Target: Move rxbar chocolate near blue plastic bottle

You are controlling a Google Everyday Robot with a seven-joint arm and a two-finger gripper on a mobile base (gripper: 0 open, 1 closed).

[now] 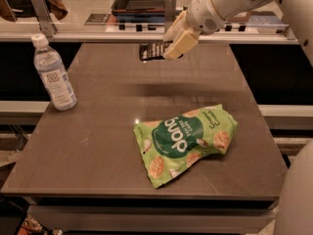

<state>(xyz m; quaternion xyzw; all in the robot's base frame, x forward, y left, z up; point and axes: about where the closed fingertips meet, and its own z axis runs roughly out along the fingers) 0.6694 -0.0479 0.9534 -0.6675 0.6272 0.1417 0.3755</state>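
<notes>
My gripper [172,47] hangs above the far middle of the table [107,146], shut on the rxbar chocolate [151,51], a small flat black bar with pale lettering that sticks out to the left of the fingers [180,42]. The bar is held in the air, well above the tabletop. The blue plastic bottle [53,74], clear with a white cap and a white-and-blue label, stands upright at the table's far left edge, well to the left of the gripper.
A large green snack bag [185,141] lies on the table right of centre, toward the front. A rail with posts [98,27] runs behind the table's far edge. My arm [230,4] reaches in from the upper right.
</notes>
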